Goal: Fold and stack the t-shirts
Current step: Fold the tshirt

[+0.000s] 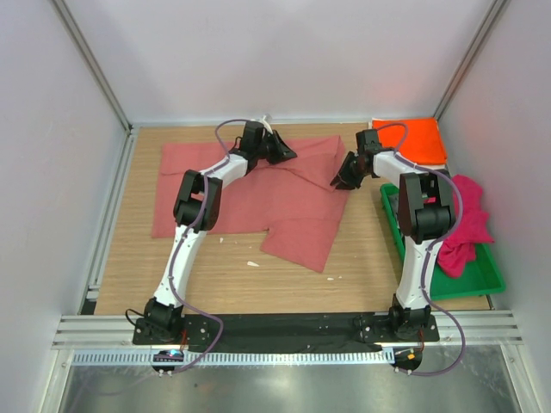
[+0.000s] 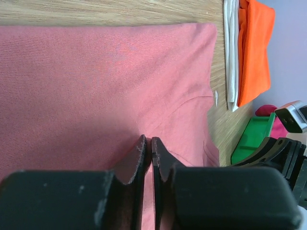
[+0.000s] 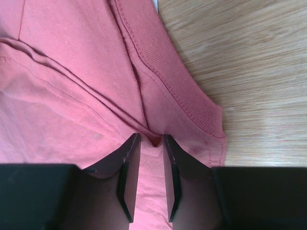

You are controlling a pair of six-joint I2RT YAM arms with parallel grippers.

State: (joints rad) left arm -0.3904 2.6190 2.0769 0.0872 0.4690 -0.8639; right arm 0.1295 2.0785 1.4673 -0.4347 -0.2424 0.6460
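Note:
A dusty salmon-red t-shirt (image 1: 258,194) lies spread on the wooden table, with its right part folded over. My left gripper (image 1: 277,150) is at its far edge, and its jaws are shut on a thin layer of the cloth (image 2: 96,86). My right gripper (image 1: 344,177) is at the shirt's right edge by the ribbed collar (image 3: 168,76), part open around a fold of cloth (image 3: 152,140). A folded bright orange t-shirt (image 1: 411,139) lies at the back right on top of a white one (image 2: 231,48). A magenta t-shirt (image 1: 465,225) is heaped in the tray.
A green plastic tray (image 1: 482,280) stands at the right edge, close beside my right arm. White walls with metal posts enclose the table on three sides. Small white scraps (image 1: 253,263) lie on the wood near the shirt's front edge.

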